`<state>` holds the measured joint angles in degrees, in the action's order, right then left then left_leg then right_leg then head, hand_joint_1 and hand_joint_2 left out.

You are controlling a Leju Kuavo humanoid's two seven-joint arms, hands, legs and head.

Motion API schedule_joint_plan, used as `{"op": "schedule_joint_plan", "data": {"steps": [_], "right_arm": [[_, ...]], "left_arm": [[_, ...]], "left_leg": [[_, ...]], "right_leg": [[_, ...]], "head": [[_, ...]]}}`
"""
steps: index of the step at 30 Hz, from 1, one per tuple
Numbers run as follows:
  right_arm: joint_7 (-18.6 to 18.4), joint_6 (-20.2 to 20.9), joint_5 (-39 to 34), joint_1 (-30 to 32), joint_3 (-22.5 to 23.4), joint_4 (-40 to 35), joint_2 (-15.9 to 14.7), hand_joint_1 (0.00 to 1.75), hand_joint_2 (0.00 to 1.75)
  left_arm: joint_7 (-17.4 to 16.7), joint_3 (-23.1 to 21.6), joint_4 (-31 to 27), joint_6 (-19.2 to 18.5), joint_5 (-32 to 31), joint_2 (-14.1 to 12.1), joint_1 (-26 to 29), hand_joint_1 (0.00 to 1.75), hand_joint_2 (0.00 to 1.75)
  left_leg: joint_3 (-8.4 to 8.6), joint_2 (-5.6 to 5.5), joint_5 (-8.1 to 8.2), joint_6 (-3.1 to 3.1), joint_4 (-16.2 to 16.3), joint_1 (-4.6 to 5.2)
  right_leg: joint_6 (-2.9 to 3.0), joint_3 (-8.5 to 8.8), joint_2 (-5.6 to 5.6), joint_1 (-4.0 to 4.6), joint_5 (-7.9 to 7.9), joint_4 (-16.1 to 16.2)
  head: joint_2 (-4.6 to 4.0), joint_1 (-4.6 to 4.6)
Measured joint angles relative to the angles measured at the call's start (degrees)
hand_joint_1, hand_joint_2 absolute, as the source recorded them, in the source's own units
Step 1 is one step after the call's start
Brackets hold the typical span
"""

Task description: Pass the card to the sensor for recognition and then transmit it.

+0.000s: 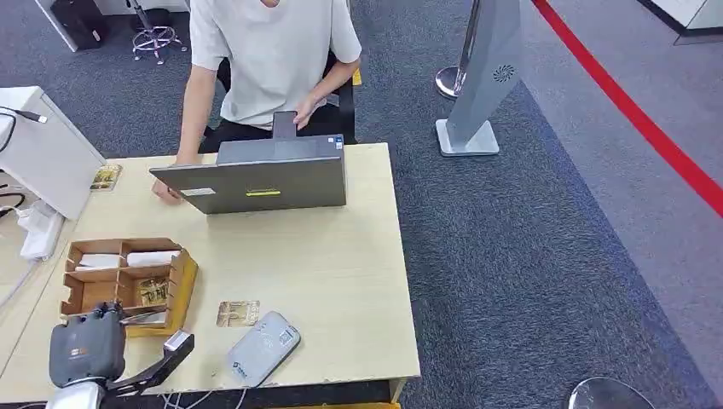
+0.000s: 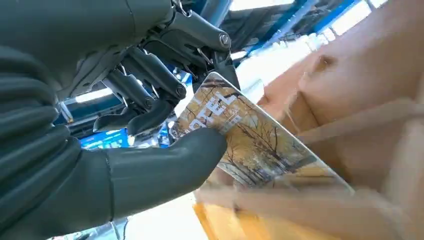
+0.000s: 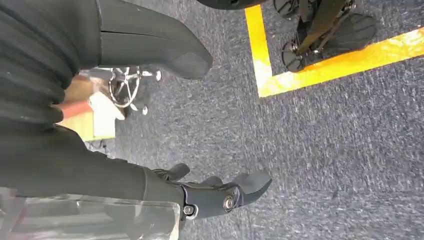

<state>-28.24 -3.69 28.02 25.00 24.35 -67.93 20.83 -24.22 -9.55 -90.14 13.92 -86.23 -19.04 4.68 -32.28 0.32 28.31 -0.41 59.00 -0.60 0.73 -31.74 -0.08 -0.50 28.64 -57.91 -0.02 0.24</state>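
My left hand (image 1: pixel 85 345) is at the table's near left corner, against the front of a wooden card box (image 1: pixel 184 285). Close up, this hand (image 2: pixel 125 170) pinches a card (image 2: pixel 250 135) with an autumn-tree picture between its thumb and fingers. The card's far end lies against the brown box wall (image 2: pixel 360 90), blurred there. The grey rounded sensor (image 1: pixel 263 347) lies flat near the table's front edge, right of my left hand. My right hand (image 3: pixel 115 175) hangs over the carpet, fingers apart and holding nothing.
A second picture card (image 1: pixel 238 313) lies on the table just behind the sensor. A person sits behind a grey laptop (image 1: pixel 264 175) at the far side. Another card (image 1: pixel 106 177) lies at the far left, beside white equipment (image 1: pixel 43 153). The table edge (image 1: pixel 405 256) borders the carpet on the right.
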Motion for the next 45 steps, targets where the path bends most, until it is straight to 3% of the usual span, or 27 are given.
{"op": "schedule_joint_plan", "data": {"steps": [9,16,30,38,45], "right_arm": [[4.0,1.0,3.5,-2.0,1.1,2.0,0.0,0.0,1.75],[6.8,1.3,5.8,-4.3,3.4,6.0,0.0,0.0,1.75],[8.0,1.6,6.9,-5.8,5.1,9.1,0.0,0.0,1.75],[12.5,2.2,13.8,-9.7,10.4,14.7,0.0,0.0,1.75],[17.1,4.1,24.0,-14.4,20.4,20.5,0.0,0.0,1.75]], "left_arm": [[-1.7,-0.9,-5.8,-7.5,0.0,-5.2,-13.4,1.75,1.75],[-1.7,-3.8,-6.8,-11.0,0.0,-8.5,-23.3,1.75,1.75],[-1.5,-5.8,-6.8,-11.7,0.0,-9.8,-27.3,1.75,1.75],[0.1,-8.5,-6.0,-16.5,0.0,-10.9,-35.9,1.75,1.75],[1.2,-11.6,-5.2,-18.6,0.0,-11.0,-42.3,1.75,1.75]], "left_leg": [[-0.01,-0.06,-0.23,-0.07,0.0,-0.04],[-0.01,-0.01,-0.24,-0.08,0.0,-0.03],[-0.08,0.0,-0.24,-0.08,0.0,-0.04],[-0.12,0.02,-0.3,-0.07,0.0,-0.03],[-0.14,0.02,-0.31,-0.07,0.0,-0.03]], "right_leg": [[0.03,0.0,-0.05,0.05,-0.18,0.0],[0.07,-0.02,0.01,0.05,-0.22,0.0],[0.07,-0.14,0.04,0.05,-0.22,0.0],[0.09,-0.16,0.04,0.05,-0.3,0.0],[0.09,-0.17,0.05,0.05,-0.31,0.0]], "head": [[0.0,0.0],[0.0,0.0],[0.0,0.0],[0.0,0.0],[0.0,0.0]]}}
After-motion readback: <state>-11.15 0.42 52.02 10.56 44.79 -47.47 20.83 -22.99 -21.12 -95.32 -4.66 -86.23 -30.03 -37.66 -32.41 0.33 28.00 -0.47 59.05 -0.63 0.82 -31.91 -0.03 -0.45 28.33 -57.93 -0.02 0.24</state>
